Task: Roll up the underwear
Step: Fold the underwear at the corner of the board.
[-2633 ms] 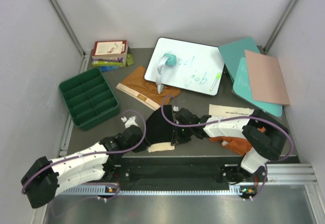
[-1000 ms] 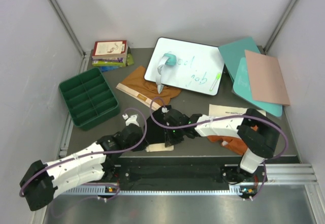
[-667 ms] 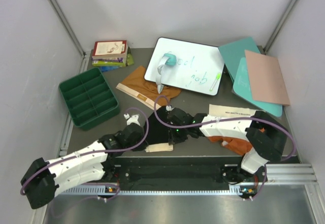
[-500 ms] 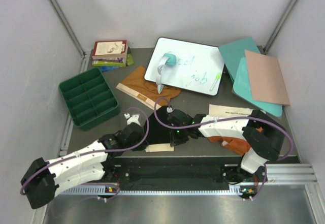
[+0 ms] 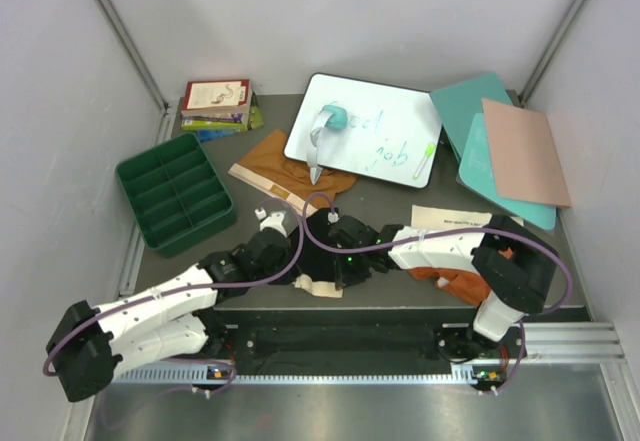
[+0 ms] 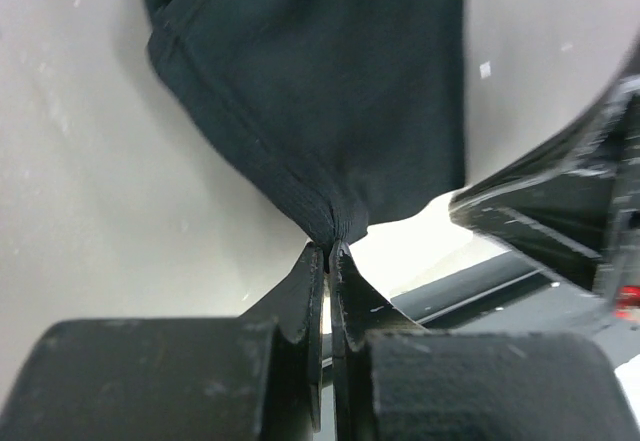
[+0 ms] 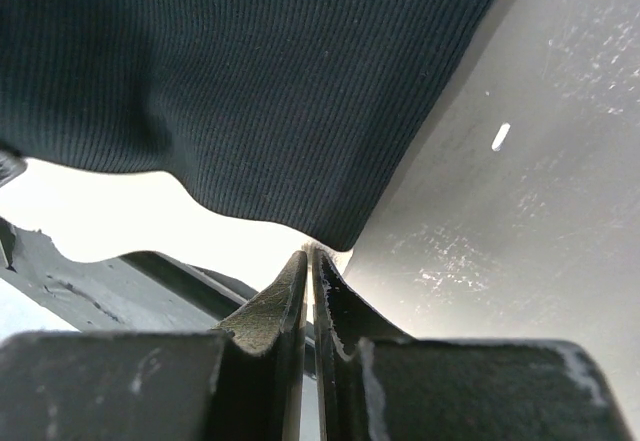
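Black cloth fills both wrist views: the black brief (image 5: pixel 318 246) lies bunched at the lower centre of the overhead frame, close to the table's (image 5: pixel 390 201) near edge, with its cream waistband (image 5: pixel 322 287) showing along the bottom. The left tool (image 6: pixel 327 251) comes in from the lower left with its fingers pressed together on a gathered, ribbed edge of that brief. The right tool (image 7: pixel 308 256) reaches in from the right, its fingers closed to a thin slit at a corner of the same black cloth, where a sliver of cream shows; it appears to pinch the hem there. The two tools sit close together over the garment.

To the right, partly under the right arm, lies the rust-orange brief (image 5: pixel 455 281), crumpled, with a sheet of paper (image 5: pixel 455 219) just beyond it. At middle left stands a green compartment tray (image 5: pixel 175 196). Further up, left of centre, the mustard-tan brief (image 5: pixel 275 161) lies spread, its pale band toward the lower left and its far edge tucked under a whiteboard (image 5: pixel 375 131). A green marker (image 5: pixel 424 161) rests on that board. At the upper left sits a stack of books (image 5: pixel 215 106); at the upper right, teal boards (image 5: pixel 470 101) lie under a pink board (image 5: pixel 525 151).
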